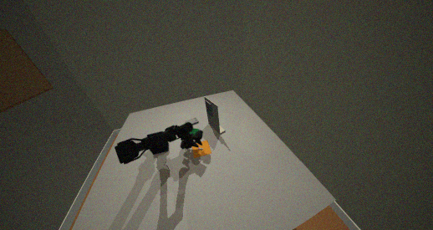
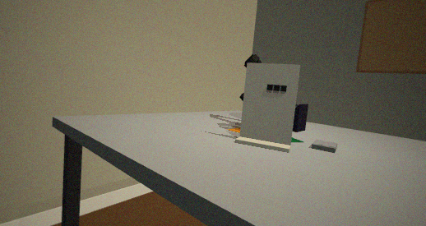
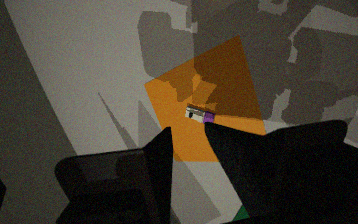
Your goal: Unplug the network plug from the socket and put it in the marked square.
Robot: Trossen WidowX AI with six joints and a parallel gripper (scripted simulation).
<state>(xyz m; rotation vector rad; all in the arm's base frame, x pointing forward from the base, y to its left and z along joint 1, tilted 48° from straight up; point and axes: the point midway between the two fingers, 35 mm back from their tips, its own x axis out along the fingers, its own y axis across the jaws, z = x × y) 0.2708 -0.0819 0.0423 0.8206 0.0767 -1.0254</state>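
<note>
The orange marked square [image 1: 205,150] [image 3: 177,102] [image 2: 234,130] lies on the table in front of the upright grey panel [image 1: 212,113] [image 2: 269,113]. The small plug [image 3: 196,112], pale with a purple end, lies on the square, apart from both fingers. My gripper [image 3: 187,129] [image 1: 191,144] is open and hangs just over the square, with its fingertips on either side of the plug in the wrist view. The panel's dark socket row [image 2: 276,88] shows in the exterior view. The panel hides most of the arm there.
A small grey block [image 2: 324,145] [image 1: 193,121] lies on the table beside the panel. A green patch [image 2: 297,140] lies at the panel's foot. The arm [image 1: 142,146] stretches low over the table from its left edge. The table's front edge [image 2: 136,171] is near.
</note>
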